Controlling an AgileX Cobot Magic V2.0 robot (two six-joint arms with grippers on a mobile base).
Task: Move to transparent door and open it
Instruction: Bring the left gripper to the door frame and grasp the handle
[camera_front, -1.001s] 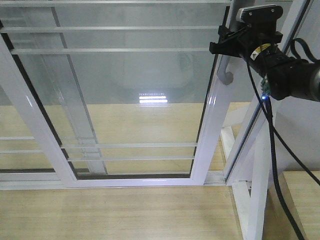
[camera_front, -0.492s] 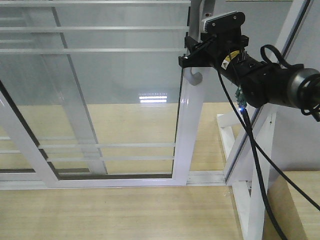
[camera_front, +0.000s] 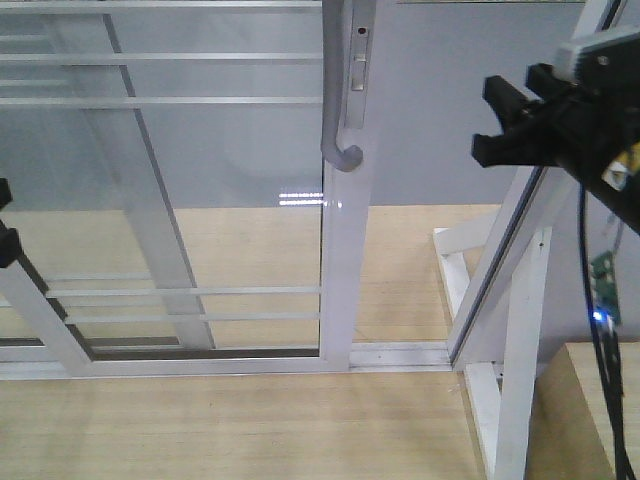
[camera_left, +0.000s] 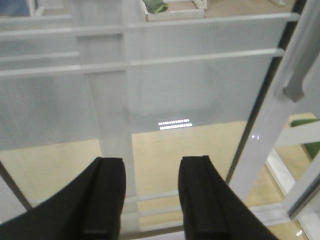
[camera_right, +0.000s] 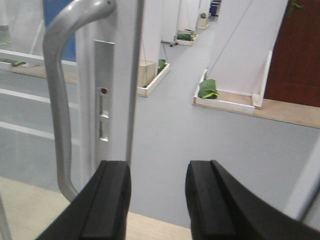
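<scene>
The transparent door (camera_front: 338, 260) stands partly open, left of the right gripper (camera_front: 490, 120). Its fingers are spread, well clear of the curved handle (camera_front: 333, 110). The left gripper (camera_left: 150, 167) is spread too.

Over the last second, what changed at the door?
The transparent door slid left, its handle going from beside the outer frame to mid-view, so the opening is wider. The right gripper, at the handle before, has come off it and drawn back to the right, jaws open. That frame and the floor track stayed put.
</scene>
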